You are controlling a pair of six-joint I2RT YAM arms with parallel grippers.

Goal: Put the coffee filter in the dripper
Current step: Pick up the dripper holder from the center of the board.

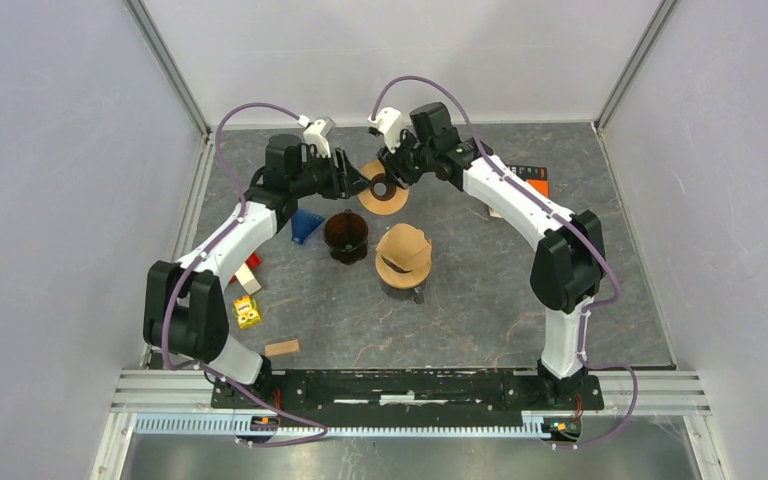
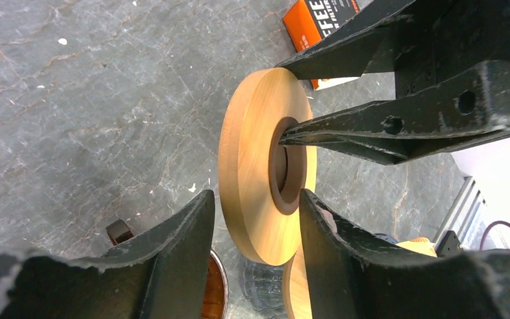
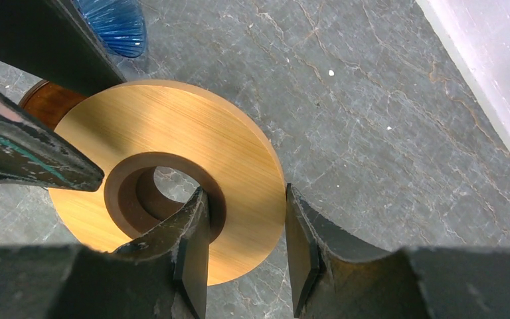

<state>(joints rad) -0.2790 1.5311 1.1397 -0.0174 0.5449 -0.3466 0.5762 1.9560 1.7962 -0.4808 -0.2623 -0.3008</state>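
Coffee filter (image 1: pixel 403 248) first: one tan paper cone, perched on a glass vessel (image 1: pixel 401 288) right of the table's middle, its long axis roughly upright. It is not in the dripper yet. Just to its left and a little farther back stands the one dripper (image 1: pixel 346 232), as I read the dark brown cup with a handle; the two are near each other but apart. One blue pleated cone (image 1: pixel 306 226) lies left of that.

Farther still, both arms meet over one wooden ring (image 1: pixel 385 192), held off the table. The left gripper (image 2: pixel 255 199) is closing on the ring across its thickness, one finger beside each flat face. The right gripper (image 3: pixel 244 196) has one finger through the hole and one outside the rim; it is the one holding the ring. Beyond them, to the right, lies one orange coffee box (image 2: pixel 319 20).

The filter therefore lies toward the arm bases from both sets of jaws — slightly closer to the right one. By my judgement, neither gripper can reach for the filter until the ring is settled.
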